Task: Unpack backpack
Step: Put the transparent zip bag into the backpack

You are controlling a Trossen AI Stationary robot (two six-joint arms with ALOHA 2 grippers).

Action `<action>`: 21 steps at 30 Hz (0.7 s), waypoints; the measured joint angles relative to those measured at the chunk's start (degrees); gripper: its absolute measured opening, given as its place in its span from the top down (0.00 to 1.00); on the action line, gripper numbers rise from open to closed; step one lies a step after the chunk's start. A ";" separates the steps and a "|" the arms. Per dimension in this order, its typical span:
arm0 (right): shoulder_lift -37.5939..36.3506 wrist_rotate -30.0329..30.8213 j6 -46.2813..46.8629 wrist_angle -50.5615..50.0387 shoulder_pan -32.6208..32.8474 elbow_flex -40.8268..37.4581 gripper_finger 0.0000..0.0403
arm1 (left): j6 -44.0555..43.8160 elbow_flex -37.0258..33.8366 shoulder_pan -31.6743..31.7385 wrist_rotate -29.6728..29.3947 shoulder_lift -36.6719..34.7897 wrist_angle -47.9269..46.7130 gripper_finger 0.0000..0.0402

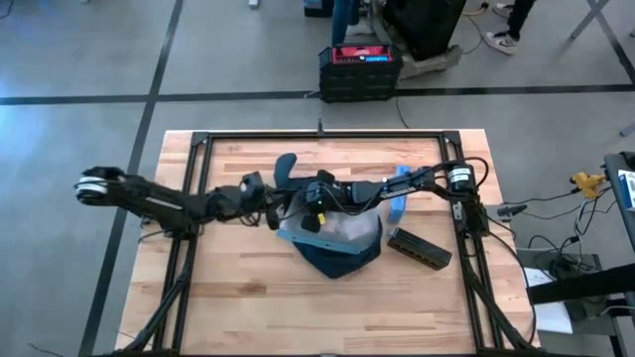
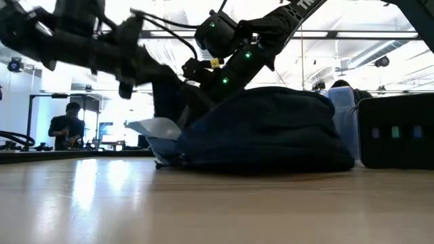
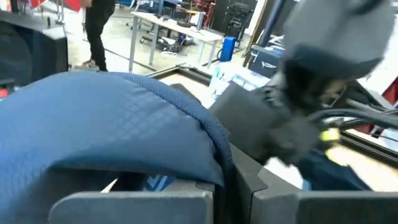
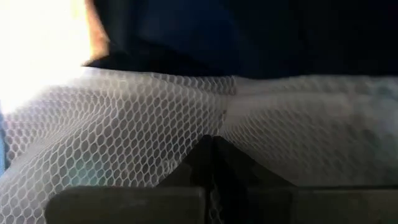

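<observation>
Backpack (image 1: 342, 260): mid-table, long axis unclear, opening facing left gripper (image 1: 275, 213), whose fingers pinch its navy flap. Right gripper (image 1: 316, 220): fingers pressed together on white mesh (image 4: 155, 130) inside.

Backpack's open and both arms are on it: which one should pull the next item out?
Right, probably. The right gripper is inside the backpack, fingers shut on white mesh. The left gripper pinches the backpack's blue edge, so it should hold the opening.

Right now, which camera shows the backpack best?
The low view: the backpack sits mid-frame side-on, mostly unobstructed across its front. The high view shows it partly under both arms. The left wrist view catches a large stretch of blue fabric, and the right wrist view only white mesh and dark fabric.
</observation>
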 joint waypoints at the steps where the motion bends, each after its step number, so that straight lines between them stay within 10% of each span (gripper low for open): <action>1: 0.00 0.04 0.57 -0.18 -0.25 0.00 1.00 | 0.19 0.15 -1.01 -1.17 -1.48 -2.09 1.00; 16: 0.06 6.48 10.30 -2.11 -4.45 -1.60 1.00 | -0.64 1.60 -21.56 -17.06 -2.69 -6.81 1.00; 21: 0.09 -4.13 3.32 -2.16 -3.68 0.15 1.00 | -3.25 1.13 -21.47 -19.95 0.57 -7.72 1.00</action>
